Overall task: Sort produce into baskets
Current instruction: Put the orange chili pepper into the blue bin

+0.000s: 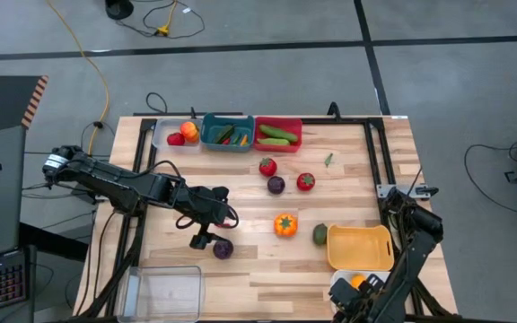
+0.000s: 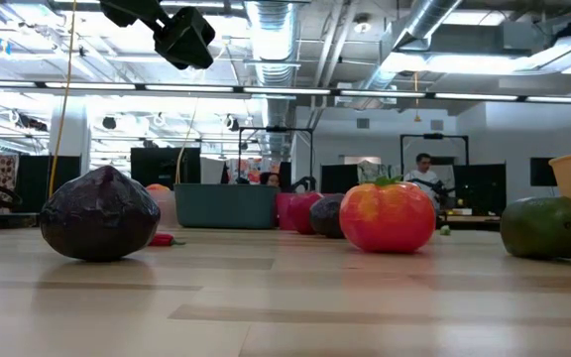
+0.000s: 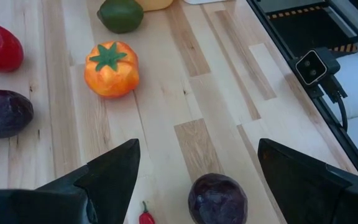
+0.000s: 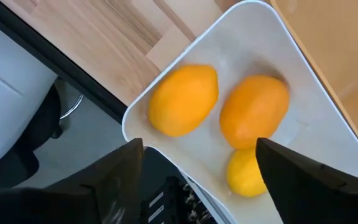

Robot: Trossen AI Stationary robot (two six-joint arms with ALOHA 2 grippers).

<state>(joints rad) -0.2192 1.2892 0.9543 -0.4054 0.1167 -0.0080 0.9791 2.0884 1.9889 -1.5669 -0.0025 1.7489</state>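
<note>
My left gripper [image 1: 206,235] [image 3: 197,149] hangs open above the table, just left of a round purple vegetable [image 1: 223,248] [image 3: 217,199] that rests on the wood beside a tiny red chili [image 3: 146,216]. My right gripper [image 1: 366,292] [image 4: 199,146] stands open, pointing down over the white basket [image 4: 328,124] at the near right corner. In that basket lie two orange fruits [image 4: 184,99] [image 4: 255,111] and a yellow one [image 4: 246,173]. Loose on the table are an orange tomato [image 1: 285,224], a green fruit [image 1: 319,234], two red pieces [image 1: 267,166] [image 1: 305,181] and a second purple one [image 1: 276,185].
At the far edge stand a pale grey basket [image 1: 162,136], a teal basket [image 1: 227,144] and a red basket [image 1: 277,146] holding green cucumbers. An orange-yellow basket [image 1: 359,247] sits beside the white one, a clear basket [image 1: 162,292] at the near left. A black frame [image 1: 373,152] borders the table.
</note>
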